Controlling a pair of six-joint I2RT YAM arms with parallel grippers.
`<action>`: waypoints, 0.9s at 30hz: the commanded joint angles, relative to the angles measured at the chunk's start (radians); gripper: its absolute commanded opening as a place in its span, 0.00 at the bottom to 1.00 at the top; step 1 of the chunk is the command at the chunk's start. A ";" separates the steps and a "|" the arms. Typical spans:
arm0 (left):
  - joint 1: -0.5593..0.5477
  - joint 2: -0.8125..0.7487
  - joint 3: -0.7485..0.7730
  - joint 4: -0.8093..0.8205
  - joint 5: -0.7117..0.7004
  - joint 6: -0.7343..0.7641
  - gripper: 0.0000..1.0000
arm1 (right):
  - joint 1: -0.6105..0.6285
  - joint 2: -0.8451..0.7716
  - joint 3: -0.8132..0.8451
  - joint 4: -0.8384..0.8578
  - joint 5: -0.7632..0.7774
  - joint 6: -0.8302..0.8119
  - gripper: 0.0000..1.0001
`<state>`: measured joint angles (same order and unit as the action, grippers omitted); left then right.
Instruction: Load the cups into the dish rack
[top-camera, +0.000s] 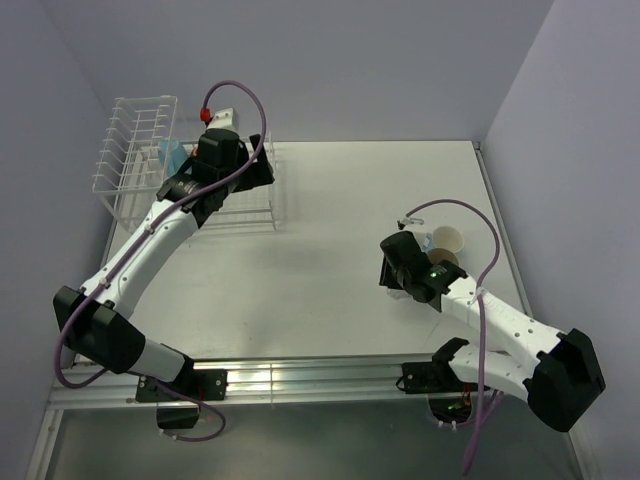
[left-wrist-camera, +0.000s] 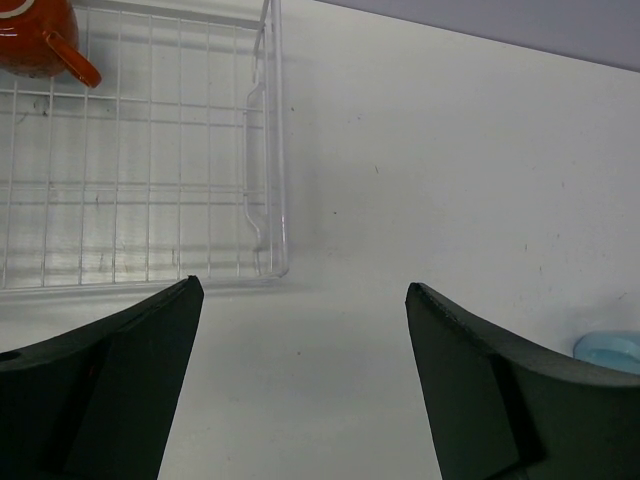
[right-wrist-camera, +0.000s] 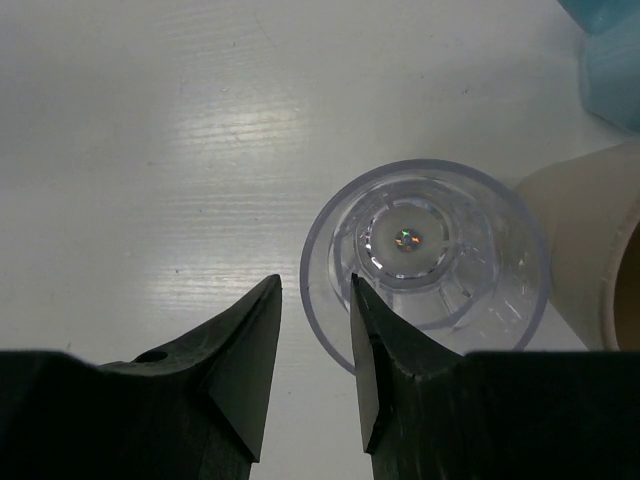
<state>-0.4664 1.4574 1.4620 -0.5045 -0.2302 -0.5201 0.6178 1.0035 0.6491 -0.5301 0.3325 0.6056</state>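
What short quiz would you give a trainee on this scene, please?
1. Fill in: the red-orange cup sits inside the ____.
2. True or false: the left fingers are closed around a cup.
3. Whose rim lies between the right fingers? A. the red-orange cup. B. the clear tumbler. C. nothing at all.

Key: 1. dish rack. 2. False; they stand wide apart over the bare table with nothing between them. 3. B.
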 joint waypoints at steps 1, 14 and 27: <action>-0.003 -0.019 -0.003 0.050 0.017 -0.012 0.90 | 0.007 0.033 0.004 0.050 0.040 0.008 0.42; -0.003 -0.068 -0.080 0.102 0.109 -0.034 0.92 | 0.007 0.165 0.079 0.075 0.001 -0.044 0.00; 0.205 -0.160 -0.301 0.516 0.845 -0.279 0.99 | -0.062 0.210 0.517 0.174 -0.564 -0.080 0.00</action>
<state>-0.3199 1.3277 1.2121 -0.2008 0.3084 -0.6781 0.5949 1.1896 1.0916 -0.4759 0.0319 0.5190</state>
